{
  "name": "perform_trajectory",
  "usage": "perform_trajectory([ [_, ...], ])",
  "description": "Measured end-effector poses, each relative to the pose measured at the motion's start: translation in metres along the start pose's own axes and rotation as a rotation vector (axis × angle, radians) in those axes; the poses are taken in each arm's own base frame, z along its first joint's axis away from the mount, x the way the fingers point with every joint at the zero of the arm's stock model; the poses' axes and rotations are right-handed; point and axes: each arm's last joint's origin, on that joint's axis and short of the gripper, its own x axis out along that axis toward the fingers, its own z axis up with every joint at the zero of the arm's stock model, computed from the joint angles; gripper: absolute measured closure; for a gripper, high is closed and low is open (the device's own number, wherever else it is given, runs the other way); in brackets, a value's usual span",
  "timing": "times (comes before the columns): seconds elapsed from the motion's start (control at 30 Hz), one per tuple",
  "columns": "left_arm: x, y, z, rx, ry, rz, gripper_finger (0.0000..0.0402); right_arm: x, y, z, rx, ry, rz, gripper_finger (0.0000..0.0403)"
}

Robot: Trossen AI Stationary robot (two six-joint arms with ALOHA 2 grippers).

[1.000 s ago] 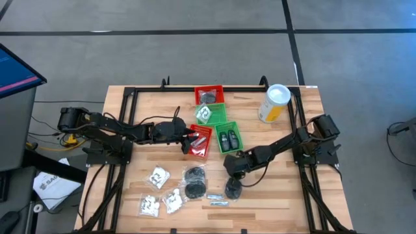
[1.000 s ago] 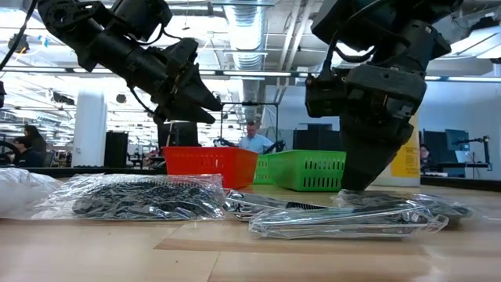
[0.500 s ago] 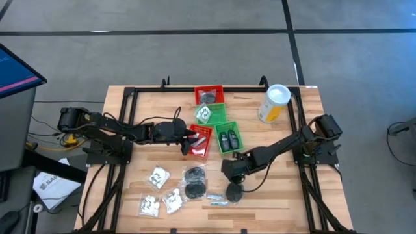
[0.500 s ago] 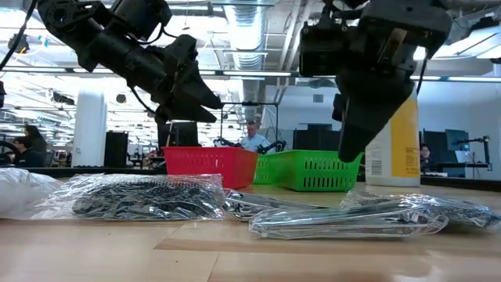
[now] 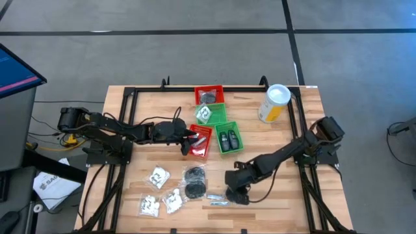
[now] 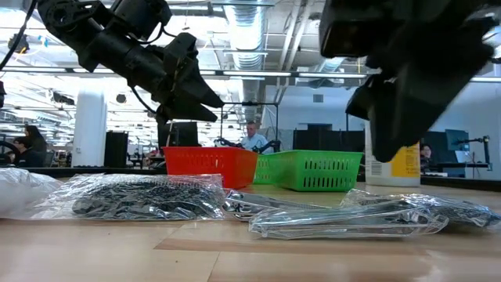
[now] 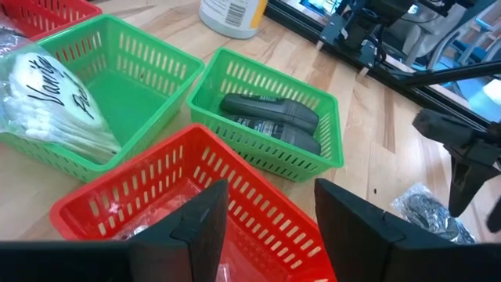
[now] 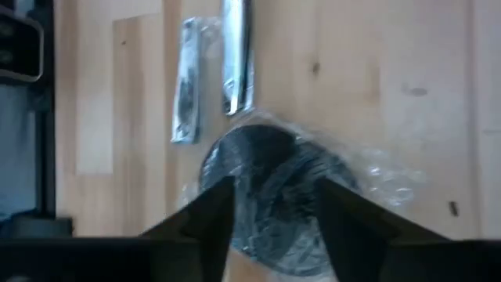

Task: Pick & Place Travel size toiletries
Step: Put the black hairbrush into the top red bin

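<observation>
Travel size toiletries lie on the near part of the table: clear packets with white contents (image 5: 158, 177), black discs in clear wrap (image 5: 194, 182) and slim silvery sachets (image 5: 218, 199). My right gripper (image 5: 235, 187) hovers open, pointing down, just above one wrapped black disc (image 8: 270, 184) that lies flat on the wood. Its fingers (image 8: 207, 215) stand either side of the disc in the right wrist view. My left gripper (image 7: 266, 227) waits open above the nearer red basket (image 7: 156, 211), holding nothing.
Red and green mesh baskets (image 5: 210, 114) stand in a row at the table's middle; one green basket (image 7: 266, 125) holds dark pieces, another a white packet (image 7: 55, 94). A tall yellow canister (image 5: 274, 103) stands at the far right. Bare wood lies right of the packets.
My right gripper has risen from the table and travelled toward the near edge, ending over the wrapped black disc. That disc has shifted a little; the other packets and the baskets have stayed where they were.
</observation>
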Motion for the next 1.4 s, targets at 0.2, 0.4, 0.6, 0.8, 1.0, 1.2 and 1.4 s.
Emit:
perform_trajectory([
  [0.2,0.000,0.000,0.000,0.000,-0.001,-0.001,0.0221,0.000,0.006,-0.004,-0.042,0.004,0.005,0.0134],
  [0.4,0.000,0.000,0.000,-0.001,-0.001,-0.001,0.0221,0.000,0.007,-0.004,-0.061,0.001,0.003,0.0067],
  [0.6,0.000,0.000,0.000,-0.001,-0.002,-0.001,0.0221,0.014,0.004,-0.008,-0.084,0.034,-0.014,0.0030],
  [0.8,0.000,-0.001,0.002,-0.004,-0.016,-0.008,0.0221,0.026,0.001,-0.011,-0.108,0.068,-0.047,0.0015],
  [1.0,0.000,-0.001,0.002,-0.006,-0.025,-0.012,0.0221,0.037,-0.002,-0.014,-0.109,0.090,-0.080,0.0013],
  [1.2,0.000,-0.001,0.002,-0.006,-0.026,-0.013,0.0221,0.040,-0.008,-0.013,-0.090,0.106,-0.089,0.0035],
  [1.4,0.000,-0.001,0.002,-0.006,-0.026,-0.013,0.0221,0.040,-0.009,-0.013,-0.085,0.111,-0.092,0.0104],
])
